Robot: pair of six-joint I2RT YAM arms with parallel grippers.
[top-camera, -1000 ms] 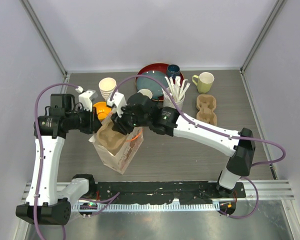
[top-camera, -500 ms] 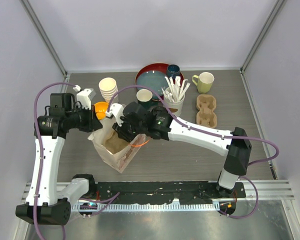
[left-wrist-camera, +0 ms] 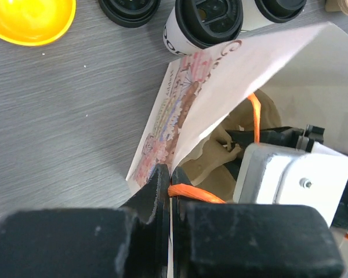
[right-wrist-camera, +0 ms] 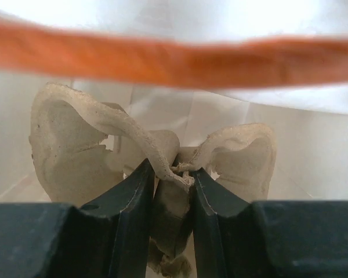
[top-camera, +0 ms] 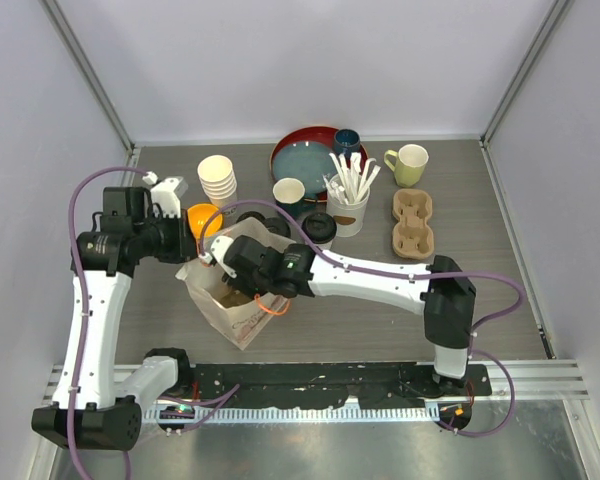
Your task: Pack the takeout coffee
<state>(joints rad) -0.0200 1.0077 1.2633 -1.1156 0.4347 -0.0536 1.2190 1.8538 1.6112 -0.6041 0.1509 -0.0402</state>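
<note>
A paper bag (top-camera: 242, 325) with orange handles stands open at the front left. My left gripper (top-camera: 194, 260) is shut on its rim (left-wrist-camera: 171, 182), next to an orange handle (left-wrist-camera: 197, 194). My right gripper (top-camera: 238, 290) is down inside the bag, shut on the middle ridge of a beige pulp cup carrier (right-wrist-camera: 173, 174). A cream cup with a black lid (top-camera: 320, 228) stands behind the bag and also shows in the left wrist view (left-wrist-camera: 206, 20). More black lids (top-camera: 250, 218) sit beside it, partly hidden by my right arm.
Behind the bag are an orange bowl (top-camera: 202, 218), a stack of paper cups (top-camera: 217, 178), an open cup (top-camera: 289, 190), a red plate (top-camera: 298, 140) with a teal mug (top-camera: 347, 140), a cup of stirrers (top-camera: 348, 195), a yellow-green mug (top-camera: 410, 163) and a second pulp carrier (top-camera: 413, 220).
My right gripper has carried the pulp carrier down into the bag. The lidded cup behind it is now uncovered. My left gripper has kept hold of the rim.
</note>
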